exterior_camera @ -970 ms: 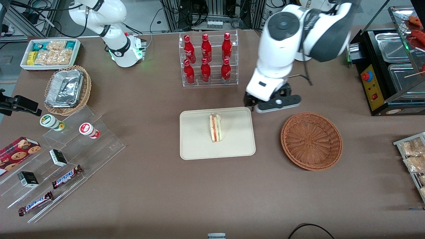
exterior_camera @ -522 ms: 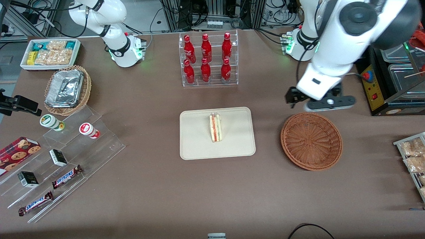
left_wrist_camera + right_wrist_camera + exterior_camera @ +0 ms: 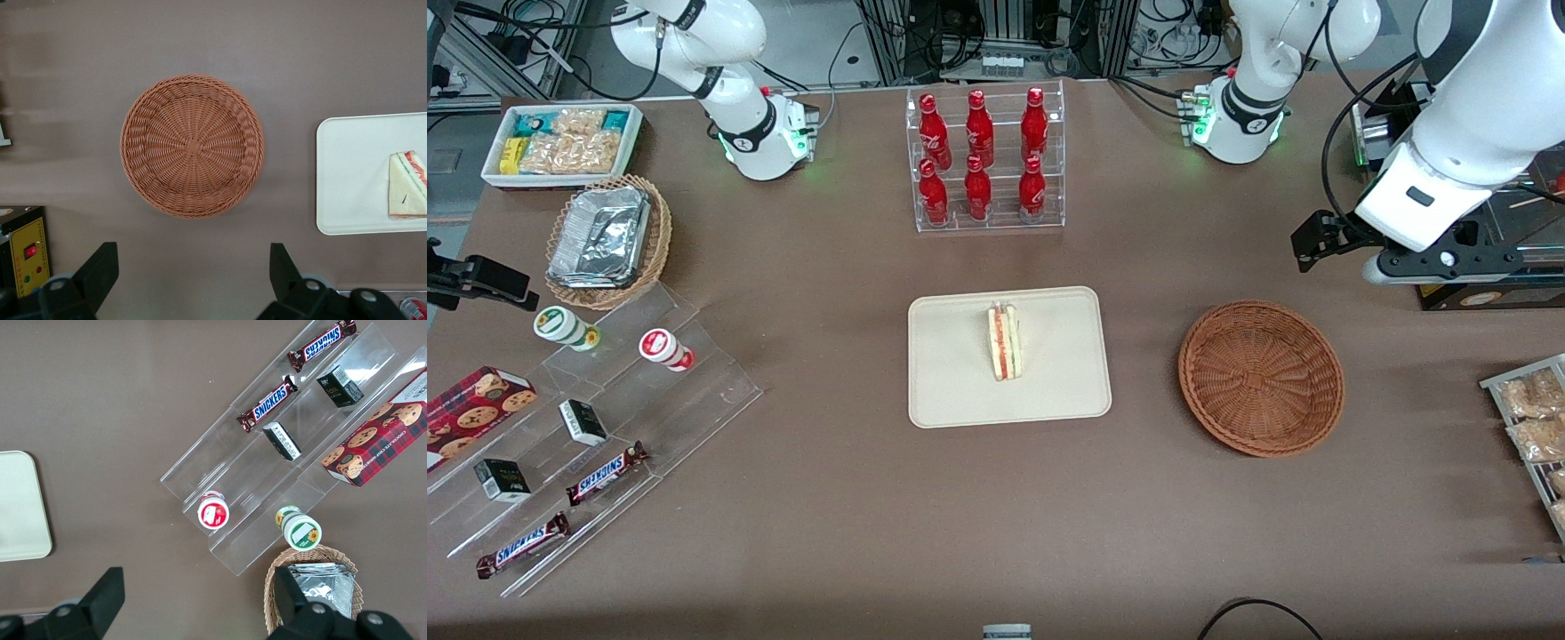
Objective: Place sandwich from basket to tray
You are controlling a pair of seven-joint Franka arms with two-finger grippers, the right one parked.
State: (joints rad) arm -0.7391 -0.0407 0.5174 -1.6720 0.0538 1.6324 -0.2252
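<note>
We find the tray [image 3: 1009, 357] at the middle of the table, with the sandwich [image 3: 1004, 341] resting on it, standing on a long edge with its red and green filling showing; the wrist view confirms the sandwich [image 3: 407, 194] lies inside the tray's rim [image 3: 327, 173], not overhanging it. Next along, toward the working arm's end of the table, the basket [image 3: 1261, 378] sits well apart from the tray, and we see nothing in it: its woven floor [image 3: 192, 145] is bare.

Last, the gripper [image 3: 1405, 264] hangs above the table surface, farther from the front camera than the basket and well off from the sandwich. Its fingers [image 3: 99, 270] stand spread wide with nothing between them.

In our judgement the transfer itself is done. What is left, if anything, is only for the arm to settle clear of the work area.
</note>
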